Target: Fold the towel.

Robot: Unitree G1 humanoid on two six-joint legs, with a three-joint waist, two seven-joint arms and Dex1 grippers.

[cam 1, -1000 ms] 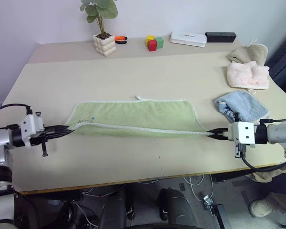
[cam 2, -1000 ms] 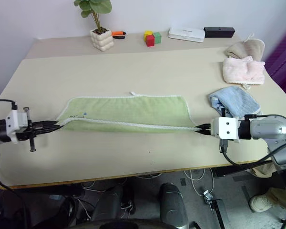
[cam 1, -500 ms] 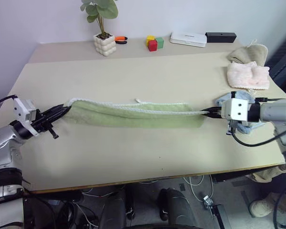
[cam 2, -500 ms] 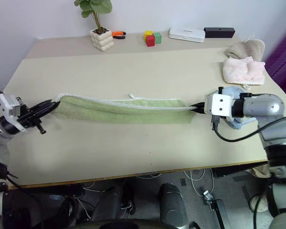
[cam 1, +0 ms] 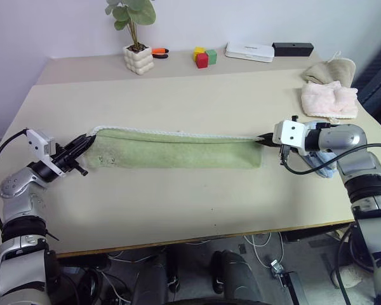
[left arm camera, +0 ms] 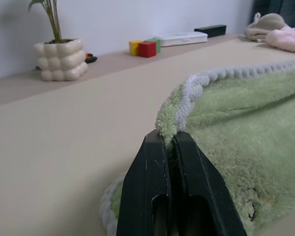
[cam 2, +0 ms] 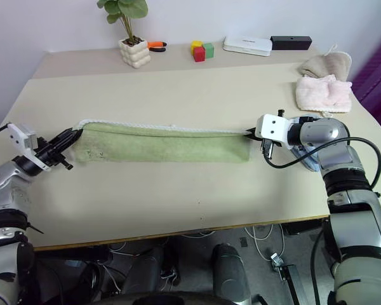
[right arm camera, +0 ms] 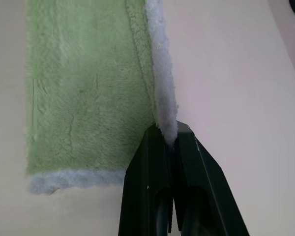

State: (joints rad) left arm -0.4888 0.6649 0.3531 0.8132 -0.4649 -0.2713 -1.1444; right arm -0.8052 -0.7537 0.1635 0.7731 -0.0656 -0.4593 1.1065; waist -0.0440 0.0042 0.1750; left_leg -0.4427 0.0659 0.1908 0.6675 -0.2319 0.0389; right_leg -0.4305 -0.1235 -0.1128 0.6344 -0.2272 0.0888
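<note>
The light green towel (cam 1: 178, 149) lies across the middle of the table as a long narrow band, doubled over lengthwise, with its white edging along the far side. My left gripper (cam 1: 86, 138) is shut on the towel's far left corner. In the left wrist view, the black fingers (left arm camera: 155, 162) pinch the white edging of the towel (left arm camera: 236, 113). My right gripper (cam 1: 261, 137) is shut on the far right corner. In the right wrist view, the right gripper (right arm camera: 168, 132) clamps the white edge of the towel (right arm camera: 88, 88) just above the table.
A pink cloth (cam 1: 330, 100) and a beige cloth (cam 1: 333, 68) lie at the far right. A light blue cloth (cam 1: 319, 162) sits under my right forearm. Along the back stand a potted plant (cam 1: 140, 58), coloured blocks (cam 1: 205, 57), a white box (cam 1: 249, 51) and a black box (cam 1: 293, 49).
Both grippers have carried the towel's near long edge away from me and over to the far edge. The towel now lies doubled as a narrower band.
</note>
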